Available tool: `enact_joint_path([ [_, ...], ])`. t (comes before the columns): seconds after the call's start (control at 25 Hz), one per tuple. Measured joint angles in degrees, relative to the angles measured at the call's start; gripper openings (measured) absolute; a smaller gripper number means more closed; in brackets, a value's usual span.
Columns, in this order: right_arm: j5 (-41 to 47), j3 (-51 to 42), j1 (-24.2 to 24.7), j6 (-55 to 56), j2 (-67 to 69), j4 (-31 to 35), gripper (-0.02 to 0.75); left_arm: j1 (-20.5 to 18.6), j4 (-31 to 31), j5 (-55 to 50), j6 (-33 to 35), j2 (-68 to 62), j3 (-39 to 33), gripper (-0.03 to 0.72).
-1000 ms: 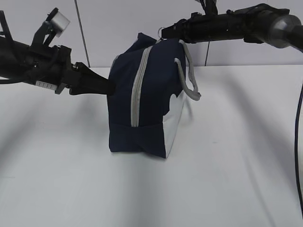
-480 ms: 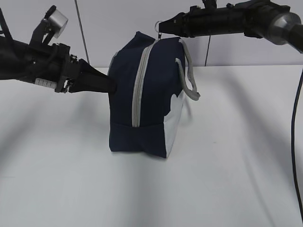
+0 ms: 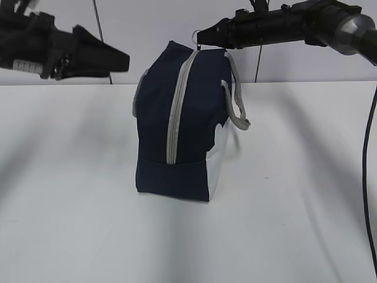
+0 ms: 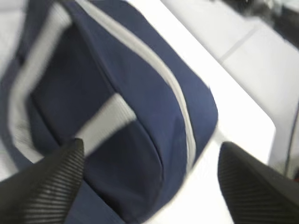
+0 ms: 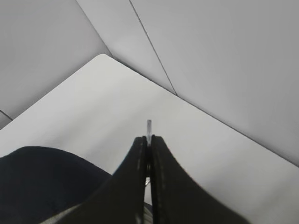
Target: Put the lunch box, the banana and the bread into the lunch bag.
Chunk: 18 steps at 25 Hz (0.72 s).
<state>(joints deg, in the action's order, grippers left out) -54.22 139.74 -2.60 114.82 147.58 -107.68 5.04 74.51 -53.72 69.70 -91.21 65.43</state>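
Note:
The navy lunch bag [image 3: 177, 118] stands upright mid-table, its grey zipper [image 3: 175, 106] closed along the side facing me. My right gripper [image 3: 200, 36] is at the bag's top, shut on the metal ring pull [image 5: 149, 125], which sticks out past the fingertips [image 5: 142, 142]. My left gripper [image 3: 122, 59] hangs up and to the left, apart from the bag. In the left wrist view this gripper [image 4: 150, 147] is open wide, with the bag [image 4: 117, 93] below it. The lunch box, the banana and the bread are out of view.
The bag's grey strap handle [image 3: 237, 100] hangs on its right side. The white table [image 3: 294, 206] spreads around the bag. A grey panelled wall [image 3: 147, 23] stands behind it.
My left gripper has opened, let go of the bag's left side and moved up and back to the left. The right gripper stays shut on the ring pull.

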Motion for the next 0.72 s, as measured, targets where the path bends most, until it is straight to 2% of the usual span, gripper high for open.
enact_joint_path([
  [0.12, 0.01, 0.00, 0.00, 0.13, 0.00, 0.00, -0.016, -0.12, -1.58, 3.27, -2.79, 0.91, 3.94, 0.568],
  [0.36, 0.01, 0.00, 0.00, 0.17, 0.00, 0.00, -0.016, 0.99, -7.79, 6.36, -15.47, -5.96, 18.33, 0.526],
  [0.6, 0.01, 0.00, 0.00, 0.26, 0.00, 0.00, -0.016, 5.30, -16.68, 5.68, -27.32, -17.80, 32.10, 0.521],
  [0.72, 0.01, 0.00, 0.00, 0.26, 0.00, 0.00, -0.016, 7.03, -19.05, 5.11, -31.50, -23.18, 37.83, 0.519],
])
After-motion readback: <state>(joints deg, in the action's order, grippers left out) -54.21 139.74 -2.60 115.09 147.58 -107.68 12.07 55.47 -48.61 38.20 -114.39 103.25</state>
